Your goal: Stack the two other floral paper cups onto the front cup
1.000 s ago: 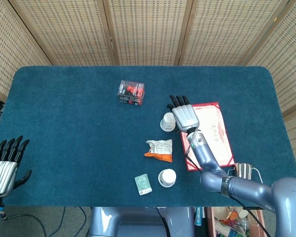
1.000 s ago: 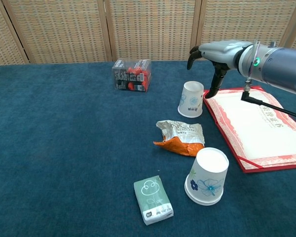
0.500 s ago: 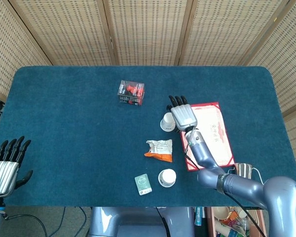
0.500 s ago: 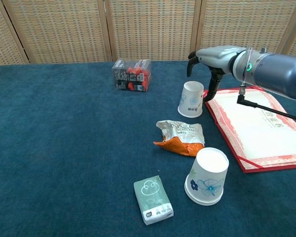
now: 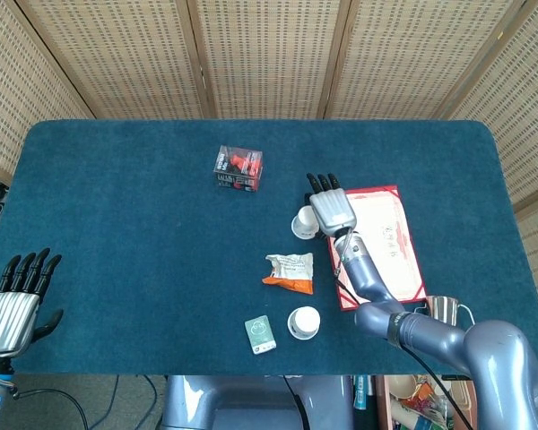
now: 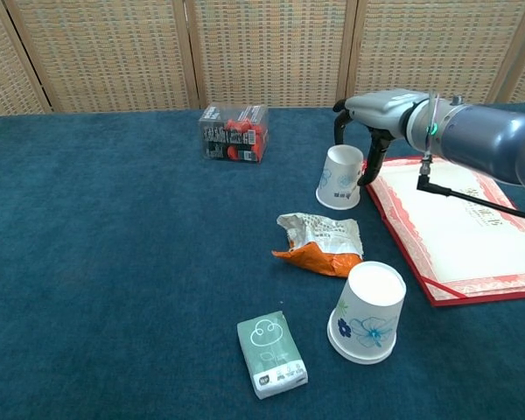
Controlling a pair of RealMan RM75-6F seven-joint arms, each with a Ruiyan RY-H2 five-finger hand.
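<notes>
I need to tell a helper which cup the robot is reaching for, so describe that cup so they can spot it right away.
Start at the red-bordered certificate on the right of the blue table. Just off its far left corner stands an upside-down floral paper cup, with the right hand arched over it. Unlike the front cup, near the table's front edge beside a green tissue pack, this one sits farther back.

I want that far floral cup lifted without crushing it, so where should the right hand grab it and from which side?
Take the far floral cup around its side wall near the upturned base, coming down from above. It stands upside down, narrower at the top, so the fingers can straddle it. The right hand already hovers over it, the red certificate close alongside.
</notes>
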